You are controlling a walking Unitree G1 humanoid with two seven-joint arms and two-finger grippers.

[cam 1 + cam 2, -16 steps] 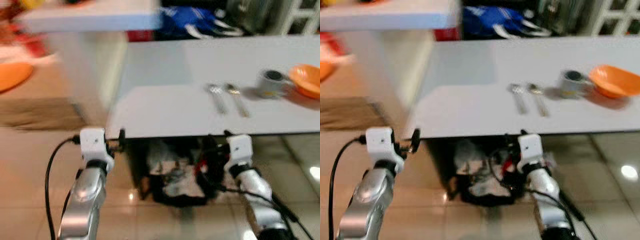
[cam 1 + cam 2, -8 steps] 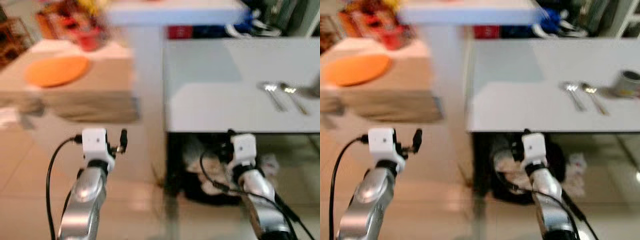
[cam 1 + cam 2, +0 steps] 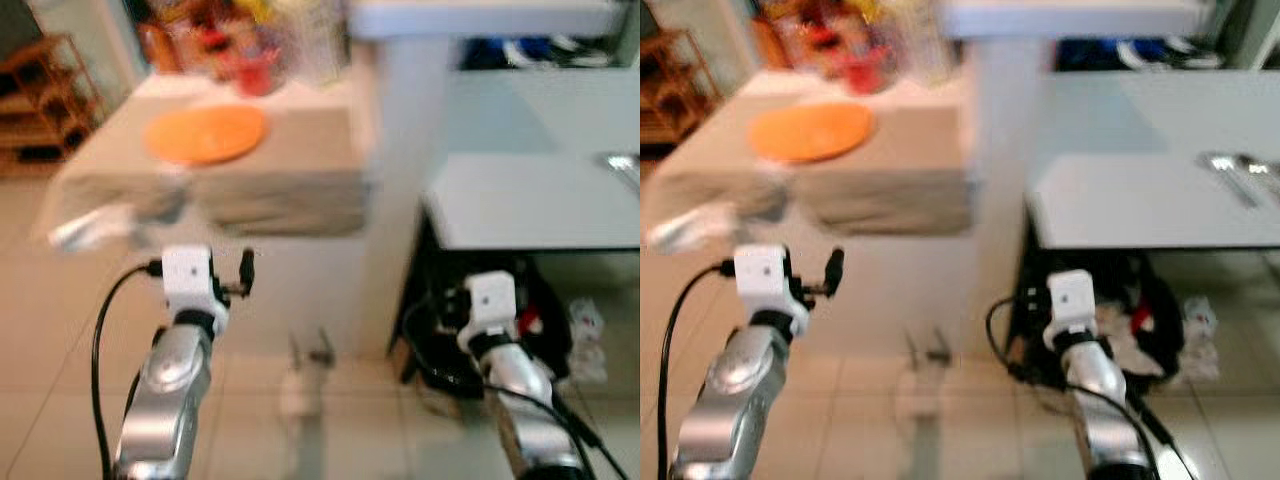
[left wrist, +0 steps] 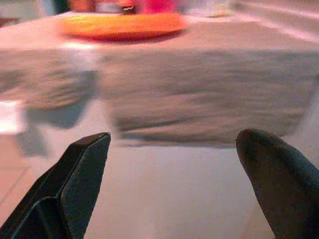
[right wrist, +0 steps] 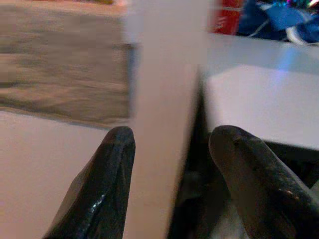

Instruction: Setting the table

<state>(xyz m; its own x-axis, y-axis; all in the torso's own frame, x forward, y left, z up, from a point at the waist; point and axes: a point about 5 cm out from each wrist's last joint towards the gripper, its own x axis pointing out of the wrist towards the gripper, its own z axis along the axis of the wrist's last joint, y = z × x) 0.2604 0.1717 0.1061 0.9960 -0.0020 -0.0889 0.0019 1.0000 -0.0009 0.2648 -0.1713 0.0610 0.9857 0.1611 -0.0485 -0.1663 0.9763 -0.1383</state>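
**Orange plate on the cloth-covered bench, both hands empty**

Orange plate (image 3: 205, 133) lies flat on the beige-clothed bench (image 3: 300, 190), toward its near edge, just in front of blurred red and clear items (image 3: 250, 50) at the back. A grey bench (image 3: 1160, 195) stands to the right, with cutlery (image 3: 1230, 170) at the right edge of view. The left hand (image 4: 174, 189) hangs low in front of the cloth's near edge, fingers spread wide, holding nothing. The right hand (image 5: 172, 184) hangs before the grey bench's near corner, fingers moderately parted, also empty. Tiled floor (image 3: 300, 400) lies below.
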